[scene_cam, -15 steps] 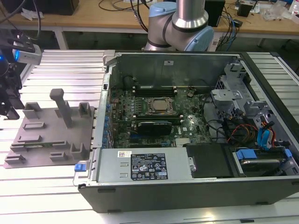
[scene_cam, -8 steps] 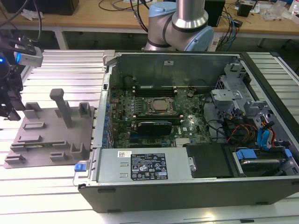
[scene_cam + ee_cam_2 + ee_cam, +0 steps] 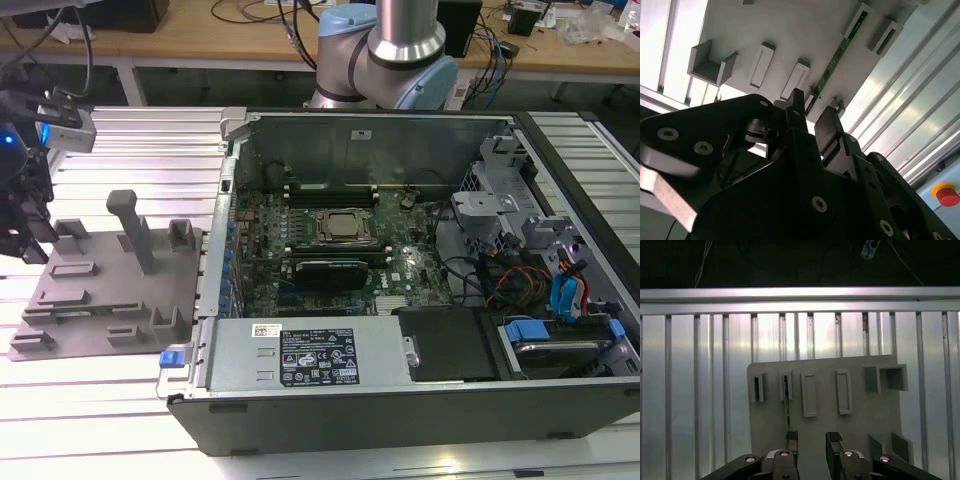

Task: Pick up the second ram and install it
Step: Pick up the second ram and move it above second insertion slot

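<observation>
**Claw partly open above fixture plate; second ram sits in its holder**

Gripper (image 3: 812,436) is nearest the lens in both wrist views. Its black fingers (image 3: 792,442) are only partly open with nothing between them. It hangs above the grey fixture plate (image 3: 767,430), which lies flat on the slatted aluminium bench (image 3: 690,390).

The second ram (image 3: 786,401) is a thin green stick standing on edge in a plate holder. The holder row runs along the plate edge facing the bench's edge rail, and the ram is in the second holder from that edge's corner. In the first wrist view it lines up with one finger. In the second wrist view its near end points at the gap between the fingers. Can't tell whether anything touches.

In the exterior view the plate sits just beside the open tower case (image 3: 380,140), on the exterior view's left. The case lies on its side with the motherboard (image 3: 410,270) facing up. The metallic processor (image 3: 345,227) is mid-board, with the long black memory slots (image 3: 330,190) just beside it.

Labels:
- A black-and-white printed sticker (image 3: 315,362) sits on the power-supply cover (image 3: 240,350) along the case's near edge.
- A small white tag (image 3: 268,329) sits at the cover's top edge.

A red emergency-stop button (image 3: 946,194) shows past the bench in the second wrist view.
</observation>
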Robot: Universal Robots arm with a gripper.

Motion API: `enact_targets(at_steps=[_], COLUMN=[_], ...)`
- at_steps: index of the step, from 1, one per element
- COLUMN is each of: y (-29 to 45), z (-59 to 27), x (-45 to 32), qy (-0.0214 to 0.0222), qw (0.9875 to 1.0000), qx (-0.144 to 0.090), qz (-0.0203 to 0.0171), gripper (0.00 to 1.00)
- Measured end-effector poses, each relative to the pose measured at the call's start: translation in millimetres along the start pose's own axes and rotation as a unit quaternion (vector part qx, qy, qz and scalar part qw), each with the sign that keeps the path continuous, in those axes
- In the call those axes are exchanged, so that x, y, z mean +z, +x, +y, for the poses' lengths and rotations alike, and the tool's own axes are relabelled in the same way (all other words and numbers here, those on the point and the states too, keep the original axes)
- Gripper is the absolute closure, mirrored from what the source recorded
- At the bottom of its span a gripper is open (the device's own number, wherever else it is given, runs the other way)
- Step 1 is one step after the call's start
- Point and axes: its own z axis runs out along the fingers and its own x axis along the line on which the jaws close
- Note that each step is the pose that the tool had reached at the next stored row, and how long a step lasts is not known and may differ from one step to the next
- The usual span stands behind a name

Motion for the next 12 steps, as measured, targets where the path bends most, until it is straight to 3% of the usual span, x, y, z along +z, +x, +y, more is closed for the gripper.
enact_targets(at_steps=[12], y=[0.4], z=[-0.8], x=[18.0], qy=[0.0], qw=[1.0], qx=[0.0], qz=[0.0], gripper=[0.66])
